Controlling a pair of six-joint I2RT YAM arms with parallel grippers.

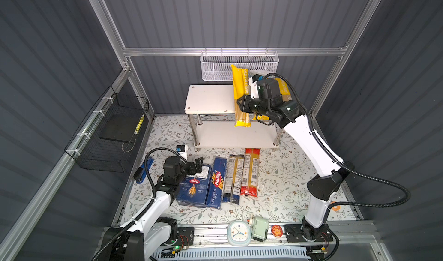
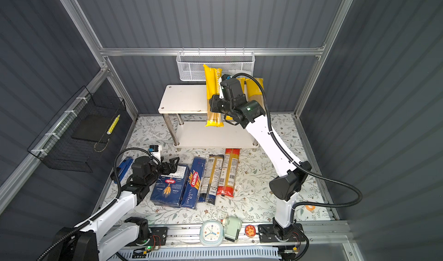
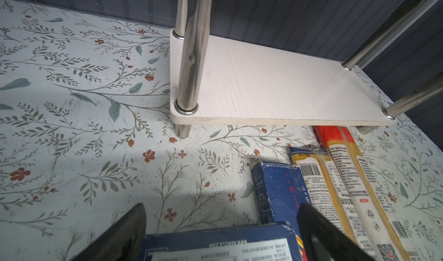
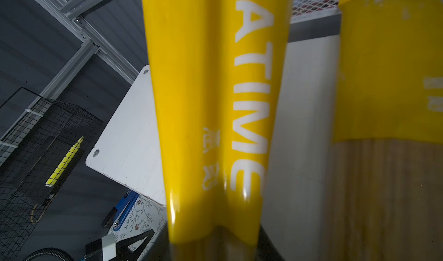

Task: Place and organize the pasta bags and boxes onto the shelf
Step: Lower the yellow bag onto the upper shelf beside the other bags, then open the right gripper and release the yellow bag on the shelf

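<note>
Gripping, right gripper (image 1: 239,105): fingers pinched across the lower half of the yellow PASTATIME bag (image 1: 239,84), a long, slim pack of glossy film, creased lengthwise in the right wrist view.
Held bag, place: over the 3 o'clock half of the top board (image 1: 208,99) of the shelf (image 1: 239,140). It is tilted, with its 12 o'clock end raised in front of the white mesh basket (image 1: 215,68) and its 6 o'clock end overhanging the board's front edge.
Second yellow bag (image 1: 285,89): at 3 o'clock of the held one, lying on the top board, largely hidden by the arm.
Shelf build: two flat white rectangular boards with rounded corners; lower board (image 3: 263,84) faintly wood-grained; round chrome posts (image 3: 191,56).
Left gripper (image 1: 199,162): fingers spread wide, grasping nothing, straddling the 12 o'clock end of the wide box (image 1: 194,190).
Row on the floral mat (image 1: 287,176), at 6 o'clock of the shelf, read from 9 to 3 o'clock: wide box, a matte dark blue carton; narrow box (image 1: 215,185); clear bag with dark ends (image 1: 233,176); clear bag with red ends (image 1: 250,173). All lie flat, side by side and close-packed.
</note>
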